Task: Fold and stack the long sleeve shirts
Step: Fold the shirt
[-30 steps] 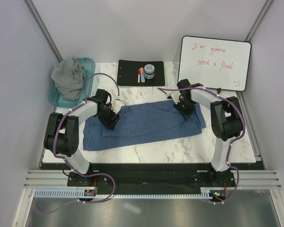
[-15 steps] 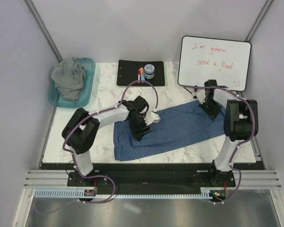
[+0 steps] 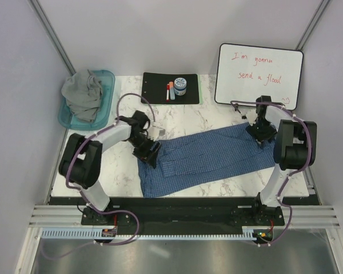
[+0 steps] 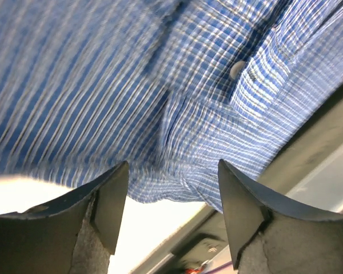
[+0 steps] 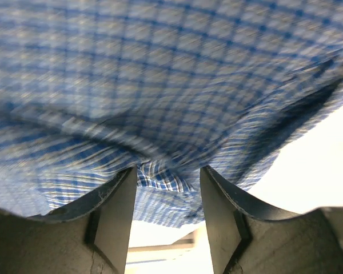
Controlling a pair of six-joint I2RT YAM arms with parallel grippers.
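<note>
Blue-checked shirt (image 3: 211, 160) lies flat, slantwise across the table (image 3: 123, 177): near-left corner close to the near edge, right end near the right edge below the whiteboard (image 3: 257, 74), with bare marble to its left and behind it up to the black mat (image 3: 157, 85). Cloth fine-checked, creased, one button (image 4: 236, 69) showing; grey shirt (image 3: 83, 94) heaped in the teal tub (image 3: 107, 103), far left. Left gripper (image 3: 148, 153) at the shirt's left edge, jaws wide, hem sagging loose between them; right gripper (image 3: 262, 137) at the far-right corner, jaws part-open about a fold.
</note>
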